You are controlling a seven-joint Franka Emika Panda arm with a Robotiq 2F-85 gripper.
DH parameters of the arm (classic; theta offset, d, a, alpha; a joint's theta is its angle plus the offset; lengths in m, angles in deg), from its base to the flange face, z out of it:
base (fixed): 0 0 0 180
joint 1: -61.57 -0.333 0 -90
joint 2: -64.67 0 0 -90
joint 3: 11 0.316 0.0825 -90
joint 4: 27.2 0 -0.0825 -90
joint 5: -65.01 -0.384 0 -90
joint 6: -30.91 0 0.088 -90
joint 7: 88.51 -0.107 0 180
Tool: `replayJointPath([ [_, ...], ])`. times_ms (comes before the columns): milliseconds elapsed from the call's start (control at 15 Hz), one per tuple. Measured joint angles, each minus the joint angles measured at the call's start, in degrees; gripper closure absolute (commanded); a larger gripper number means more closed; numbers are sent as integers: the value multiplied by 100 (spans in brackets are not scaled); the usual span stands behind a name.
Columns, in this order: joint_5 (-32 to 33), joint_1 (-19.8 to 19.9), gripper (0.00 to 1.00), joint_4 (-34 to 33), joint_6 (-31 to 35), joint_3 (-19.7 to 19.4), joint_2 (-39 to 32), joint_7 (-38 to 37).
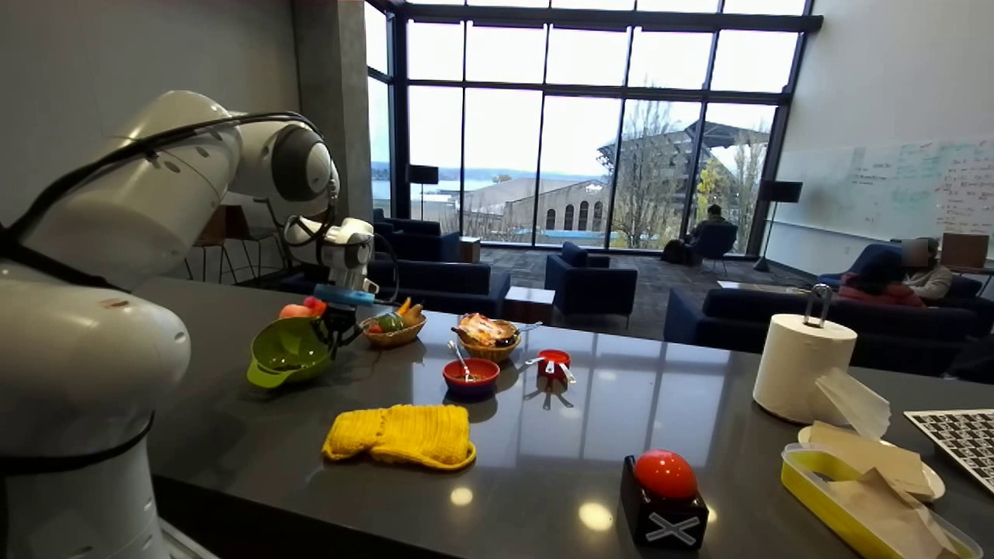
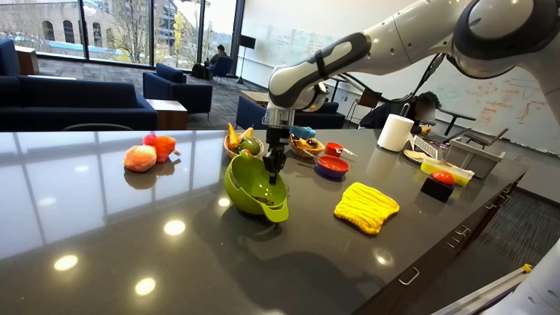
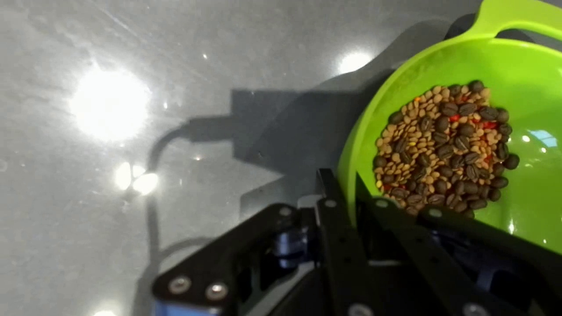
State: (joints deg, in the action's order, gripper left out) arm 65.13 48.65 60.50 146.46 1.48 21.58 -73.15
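Over the gray counter (image 2: 131, 245), the green bowl (image 2: 253, 180) tilted mid-scene in an exterior view, its rim grasped by the black gripper (image 3: 344, 177), one finger inside, one outside. A yellow knitted cloth (image 2: 366, 208) lay to the right, a basket of produce (image 2: 229, 150) on the far side, and dark beans (image 3: 465, 143) with lentils (image 3: 419, 142) inside the bowl.

The round green plastic bowl (image 2: 254, 181) looks smooth and glossy. The flat yellow knitted cloth (image 2: 366, 207) looks rough.
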Motion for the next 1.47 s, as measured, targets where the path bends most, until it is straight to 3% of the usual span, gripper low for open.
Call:
replayJointPath([
  [600, 752, -407, 98, -37, -891, -20, 119, -240],
  [1467, 778, -1008, 98, -78, -1481, 111, 125, -629],
])
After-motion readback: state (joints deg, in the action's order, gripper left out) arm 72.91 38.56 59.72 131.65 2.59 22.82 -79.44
